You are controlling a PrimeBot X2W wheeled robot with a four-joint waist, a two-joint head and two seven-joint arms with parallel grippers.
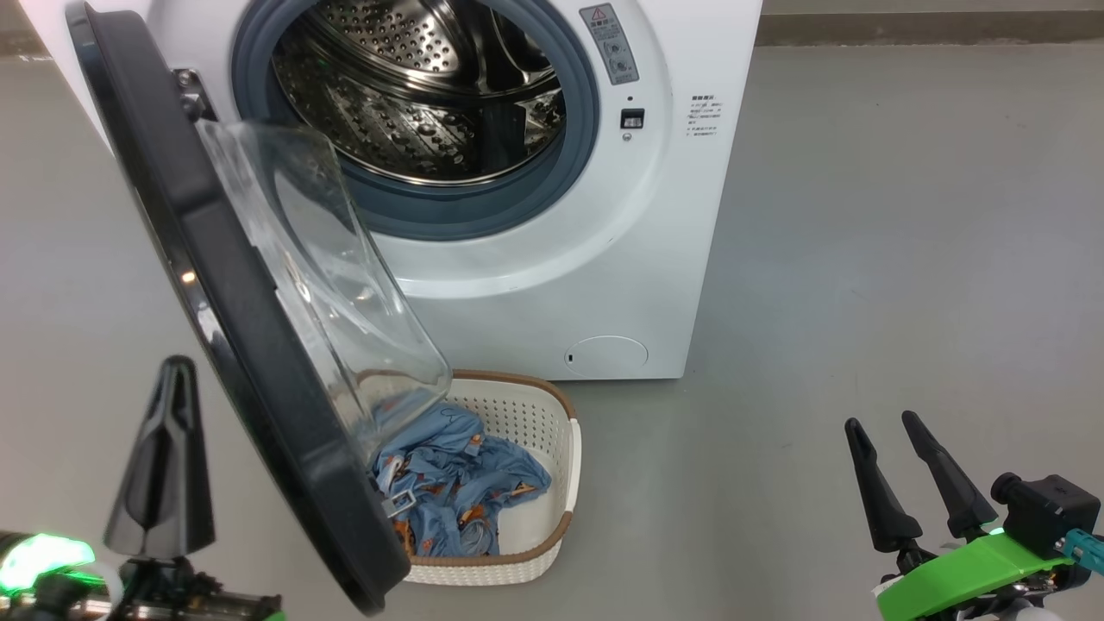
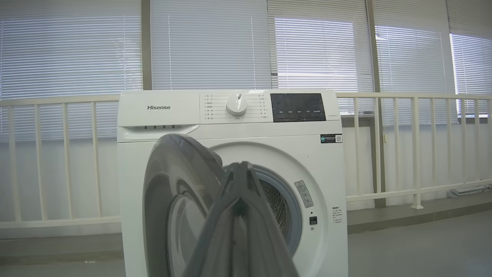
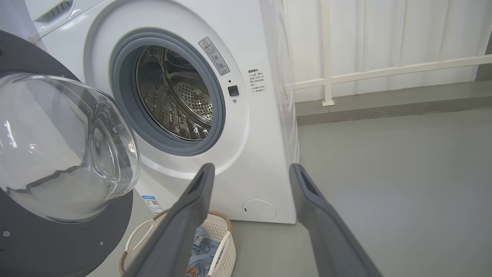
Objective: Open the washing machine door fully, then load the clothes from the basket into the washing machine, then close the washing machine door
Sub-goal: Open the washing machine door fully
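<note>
Black-rimmed door (image 1: 228,293) stands just beside left gripper (image 1: 177,373).

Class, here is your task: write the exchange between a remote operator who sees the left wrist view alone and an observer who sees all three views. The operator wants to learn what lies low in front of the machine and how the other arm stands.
Operator: I see the washing machine, its door standing open, and my left end effector shut. What is on the floor before it?
Observer: The basket stands close in front of the washing machine, with the clothes lying in it.
Operator: And my other arm?
Observer: The right end effector is open and holds nothing, off to the right of the basket.
</note>
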